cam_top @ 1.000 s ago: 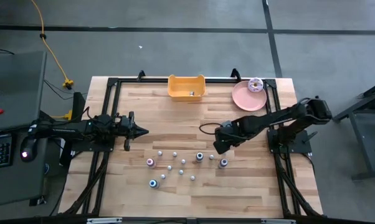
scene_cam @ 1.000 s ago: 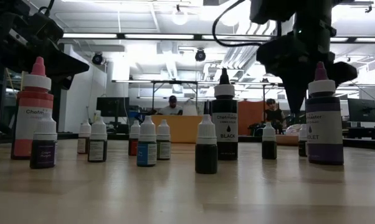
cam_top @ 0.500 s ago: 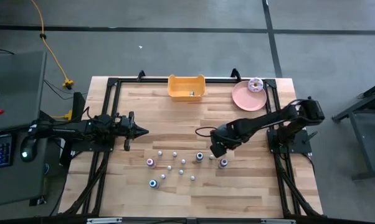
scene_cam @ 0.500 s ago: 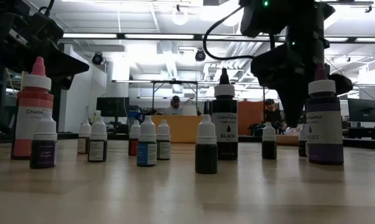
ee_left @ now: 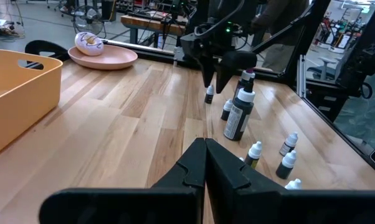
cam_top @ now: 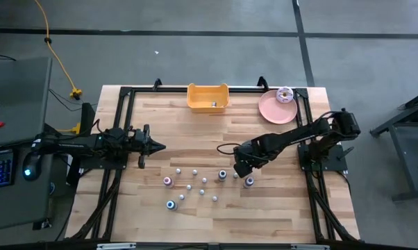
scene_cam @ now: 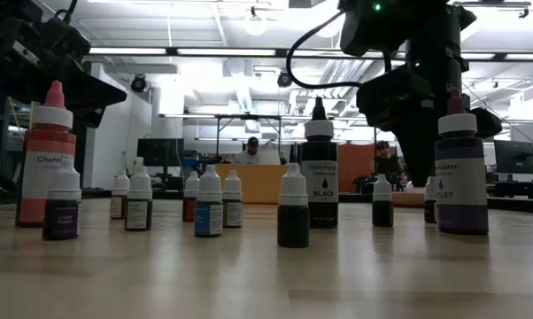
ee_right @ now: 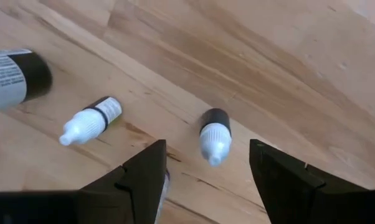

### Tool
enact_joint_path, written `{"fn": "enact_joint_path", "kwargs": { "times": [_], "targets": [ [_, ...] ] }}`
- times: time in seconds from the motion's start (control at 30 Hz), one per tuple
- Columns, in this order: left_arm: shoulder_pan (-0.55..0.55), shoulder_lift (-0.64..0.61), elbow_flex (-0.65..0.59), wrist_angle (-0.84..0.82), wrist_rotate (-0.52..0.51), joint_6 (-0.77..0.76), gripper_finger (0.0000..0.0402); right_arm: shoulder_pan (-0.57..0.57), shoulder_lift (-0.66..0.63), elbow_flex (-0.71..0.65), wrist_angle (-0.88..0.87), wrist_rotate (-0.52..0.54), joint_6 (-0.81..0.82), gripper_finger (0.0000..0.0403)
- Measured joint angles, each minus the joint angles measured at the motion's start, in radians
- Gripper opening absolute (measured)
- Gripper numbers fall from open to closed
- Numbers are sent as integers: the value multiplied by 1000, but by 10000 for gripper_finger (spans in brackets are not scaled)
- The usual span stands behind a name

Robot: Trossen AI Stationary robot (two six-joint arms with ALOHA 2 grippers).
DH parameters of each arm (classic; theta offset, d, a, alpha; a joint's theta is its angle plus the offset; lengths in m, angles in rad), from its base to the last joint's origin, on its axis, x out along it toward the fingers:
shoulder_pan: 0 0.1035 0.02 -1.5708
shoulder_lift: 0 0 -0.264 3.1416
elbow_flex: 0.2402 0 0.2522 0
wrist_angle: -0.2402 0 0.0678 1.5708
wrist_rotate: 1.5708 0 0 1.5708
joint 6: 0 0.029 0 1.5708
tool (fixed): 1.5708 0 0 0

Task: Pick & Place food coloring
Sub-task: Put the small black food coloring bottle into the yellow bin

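Your wooden table (cam_top: pixel 216 132) carries everything, so take the yellow bin (cam_top: pixel 207 97) at its far edge as your landmark. Just to the bin's right, in the far right corner, you have the pink plate (cam_top: pixel 273 111) with a donut (cam_top: pixel 285 94) on its rim.

Your left arm waits at the left side of the table, well to the near-left of the bin; the left gripper (cam_top: pixel 157 146) is clenched, its fingers (ee_left: pixel 194 165) pressed together and holding nothing.

Your right arm reaches in from the right, and the right gripper (cam_top: pixel 239 169) hangs well in front of the bin, slightly to its right, above the far right edge of the bottle group. Its fingers (ee_right: pixel 144 177) stand spread apart with nothing between them; a small white-capped dropper bottle (ee_right: pixel 213 135) stands on the wood directly beneath the gap.

The food coloring (cam_top: pixel 202 184) stands upright, scattered across the near middle of the table, well clear of the bin. Among it you can see a tall black bottle (scene_cam: pixel 319 173) marked BLACK, a violet one (scene_cam: pixel 459 173) and a pink-capped one (scene_cam: pixel 46 155), with smaller droppers between them.
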Motion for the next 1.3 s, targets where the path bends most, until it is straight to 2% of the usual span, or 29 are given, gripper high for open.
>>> {"fn": "enact_joint_path", "kwargs": {
  "times": [0.97,1.3],
  "targets": [
    [0,0,0,0,0,0,1,-1,13,0,19,-8,-44,134],
    [0,0,0,0,0,0,1,-1,13,0,10,-8,-51,73]
  ]
}}
